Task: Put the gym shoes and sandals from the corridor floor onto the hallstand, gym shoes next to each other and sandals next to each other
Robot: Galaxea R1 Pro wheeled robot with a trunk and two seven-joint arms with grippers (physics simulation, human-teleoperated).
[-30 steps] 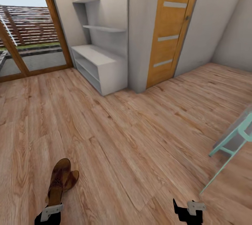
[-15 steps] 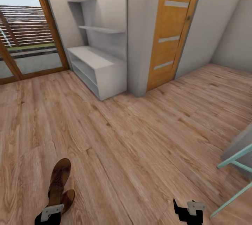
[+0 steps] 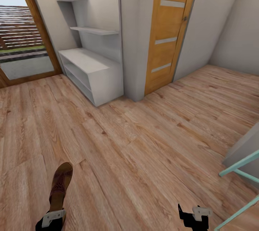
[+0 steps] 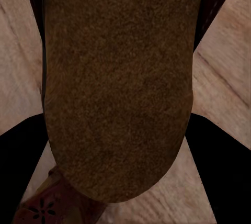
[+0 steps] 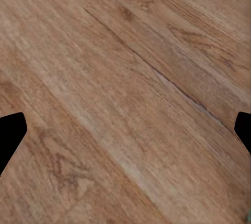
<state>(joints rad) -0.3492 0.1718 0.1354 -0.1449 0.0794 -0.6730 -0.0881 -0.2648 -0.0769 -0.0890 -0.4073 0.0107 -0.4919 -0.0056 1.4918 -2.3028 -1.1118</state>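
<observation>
Since the earlier frames the whole head view has been swung, so that the room is seen shifted leftward, and the second sandal formerly beside the held one is still seen beneath it in the left wrist view. Light brown wood-grain plank corridor floor [image 3: 136,152] is spread across most of the view, bare and open between the robot and the far wall. A pale grey low hallstand with two open shelf levels [image 3: 91,72] is set against the wall well ahead on the left, with stepped floating grey shelves [image 3: 94,30] mounted above it. An orange-brown wooden door with pale panels [image 3: 167,33] is placed to its right, and a glazed wood-framed opening [image 3: 25,51] to its left. Pale turquoise slanted furniture legs [image 3: 239,188] are seen at the right edge. A brown leather sandal with a patterned strap [image 3: 59,184] is clamped toe-forward in the left gripper [image 3: 53,218], above the floor. The right gripper [image 3: 193,217] is held with its jaws apart over bare planks.
</observation>
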